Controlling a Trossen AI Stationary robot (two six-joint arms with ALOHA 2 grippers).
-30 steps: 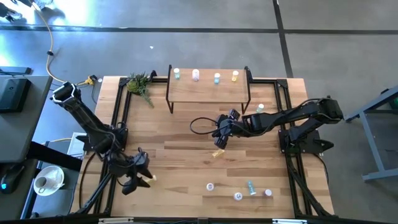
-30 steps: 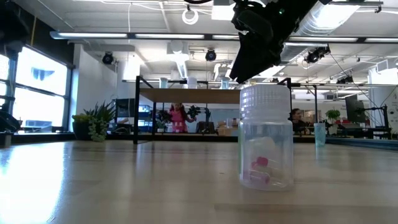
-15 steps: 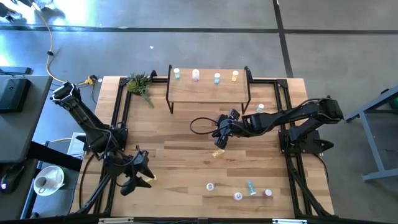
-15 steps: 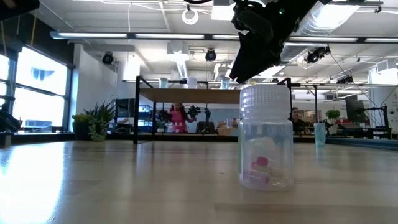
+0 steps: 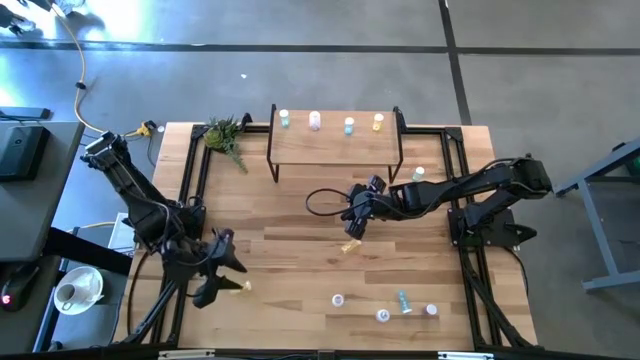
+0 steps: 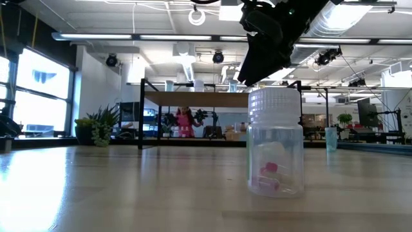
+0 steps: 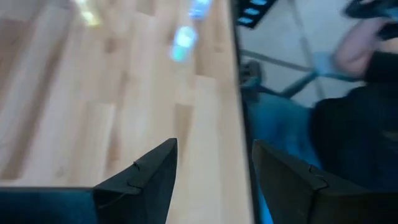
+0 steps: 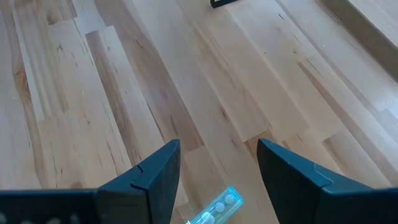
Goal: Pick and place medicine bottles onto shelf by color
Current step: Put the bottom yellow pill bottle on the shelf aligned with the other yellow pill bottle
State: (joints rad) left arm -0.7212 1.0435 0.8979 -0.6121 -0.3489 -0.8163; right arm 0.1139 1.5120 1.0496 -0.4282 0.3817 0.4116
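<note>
The shelf [image 5: 335, 145] stands at the table's far edge with several bottles along its back, one of them [image 5: 315, 121]. A yellow bottle [image 5: 349, 245] lies on its side on the table. My right gripper [image 5: 352, 228] hangs open well above it, and the bottle [image 8: 214, 210] shows low between the fingers, untouched. Several more bottles [image 5: 404, 302] stand near the front edge, and the low view shows one of them [image 6: 275, 145] close up. My left gripper [image 5: 228, 280] is open and holds nothing [image 7: 214, 168], raised over the front left of the table.
A small plant [image 5: 226, 135] lies at the far left corner. One more bottle [image 5: 418, 173] stands by the right arm. A pale yellow thing [image 5: 238, 286] shows beside my left fingers; what it is I cannot tell. A person [image 7: 367, 56] is beyond the table's edge.
My left gripper has gone up from the table's front left and has turned a little, staying open. My right gripper and the bottles have kept still.
</note>
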